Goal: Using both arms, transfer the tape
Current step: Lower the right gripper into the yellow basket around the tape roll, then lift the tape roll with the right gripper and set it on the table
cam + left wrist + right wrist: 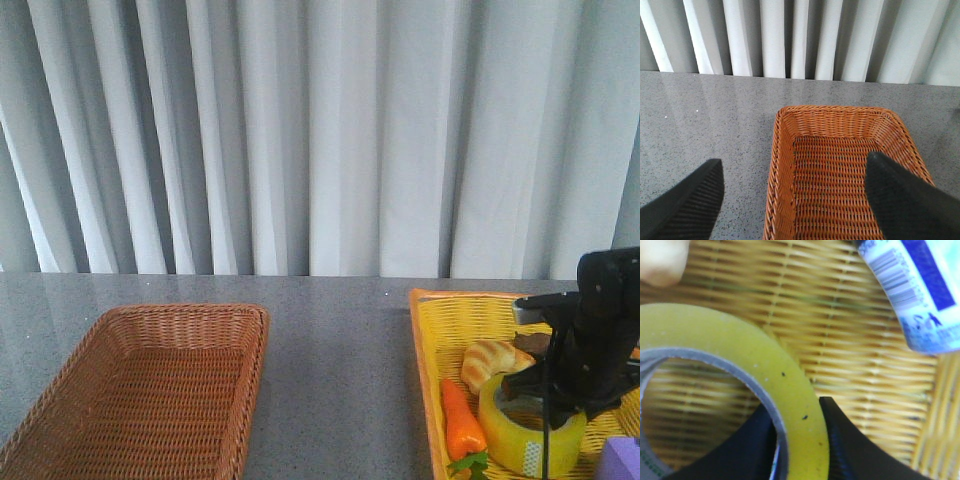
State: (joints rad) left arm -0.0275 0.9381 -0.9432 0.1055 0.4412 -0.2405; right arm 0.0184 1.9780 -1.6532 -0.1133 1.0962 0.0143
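Sitting flat in the yellow basket (428, 330) at the lower right of the front view, the tape (520, 432) lies just beside an orange carrot (459, 415) and near a croissant (492, 360), with a purple block (622, 458) at the frame's lower right corner. The right gripper (799, 440) has one finger inside the core and one outside, the roll's wall pinched between them in the right wrist view; judged a closed grasp on the tape, though the roll looks not yet lifted off the weave. A white and blue labelled package (920, 285) lies in the upper right of that view, apart from the roll. The left gripper (795, 200) hangs with fingers spread wide and nothing between them, above the near edge of the brown basket (262, 322), which shows only bare weave at the lower left of the front view. Judgement on progress: early stage. Pickup appears secured; lifting, handing over to the left arm, and setting down in the brown basket all remain.
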